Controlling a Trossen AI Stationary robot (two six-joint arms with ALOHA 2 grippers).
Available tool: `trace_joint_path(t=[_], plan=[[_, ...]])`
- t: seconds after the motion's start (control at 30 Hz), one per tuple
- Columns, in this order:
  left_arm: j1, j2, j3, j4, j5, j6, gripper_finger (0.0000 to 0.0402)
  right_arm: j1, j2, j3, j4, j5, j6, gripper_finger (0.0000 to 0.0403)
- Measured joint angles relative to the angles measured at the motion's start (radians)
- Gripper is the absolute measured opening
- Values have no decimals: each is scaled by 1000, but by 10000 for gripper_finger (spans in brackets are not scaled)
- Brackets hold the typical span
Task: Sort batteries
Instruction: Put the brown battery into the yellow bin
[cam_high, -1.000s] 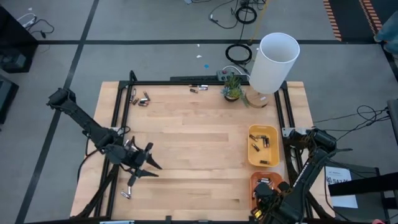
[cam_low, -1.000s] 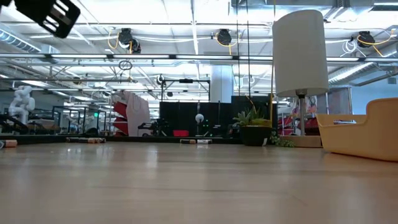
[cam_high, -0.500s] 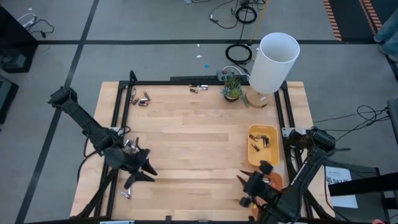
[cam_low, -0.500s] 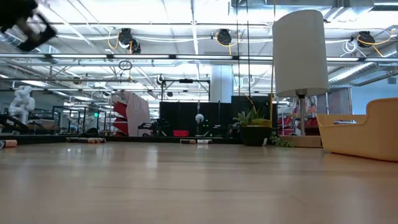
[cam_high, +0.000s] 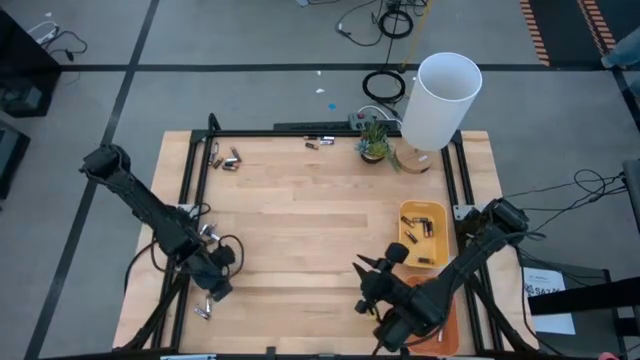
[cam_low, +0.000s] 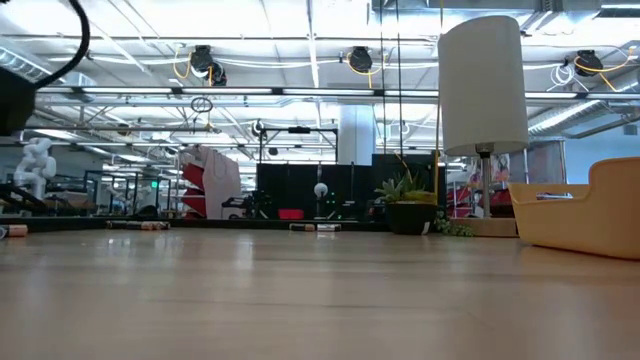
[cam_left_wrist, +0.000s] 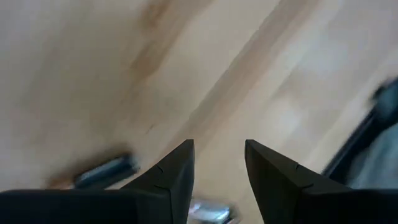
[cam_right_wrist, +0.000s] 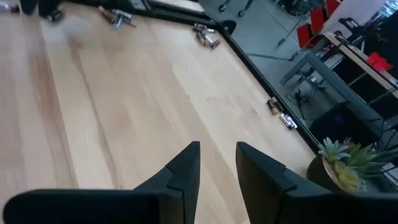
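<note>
At the surface's (cam_high: 300, 240) eight o'clock the left hand (cam_high: 216, 288) hangs part open, holding nothing, over batteries (cam_high: 203, 310), while toward five o'clock the right hand (cam_high: 366, 268) gapes narrowly, empty, beside the yellow tray (cam_high: 437, 212) holding more.

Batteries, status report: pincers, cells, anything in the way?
Left pincer open, empty, above batteries at near-left edge. Right pincer open, empty, over bare wood. More at far edge. Nothing blocking.

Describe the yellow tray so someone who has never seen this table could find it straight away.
Start at the tall white cylinder lamp at the table's far right corner. Just nearer than it, along the right edge, sits the yellow tray, holding a few batteries. Its neighbour, nearer still, is orange and partly covered by the right arm.
</note>
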Motion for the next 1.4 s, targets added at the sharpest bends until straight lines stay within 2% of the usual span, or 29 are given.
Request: trace_joint_path(t=[0.07, 0.17, 0.27, 0.37, 0.5, 0.57, 0.73, 0.97, 1.4], plan=[[-1, 6, 41, -55, 35, 80, 152, -10, 0, 0, 34, -2, -53, 93], [-1, 17, 144, -210, 33, 155, 152, -21, 0, 0, 75, -2, -121, 93], [-1, 37, 279, -421, -8, 242, 152, -32, 0, 0, 104, -1, -170, 93], [-11, 79, 335, -577, -95, 348, 152, -49, 0, 0, 120, -1, -205, 93], [-19, 162, 331, -579, -88, 569, 152, -65, 0, 0, 134, -18, -223, 93], [-18, 206, 330, -585, -88, 632, 152, -67, 0, 0, 134, -52, -223, 93], [-18, 293, 331, -588, -49, 692, 152, -64, 0, 0, 132, -131, -230, 93], [-22, 354, 331, -559, 21, 792, 152, -51, 0, -34, 131, -157, -206, 93], [-21, 485, 330, -507, 15, 887, 152, -44, 0, -57, 133, -186, -161, 93]])
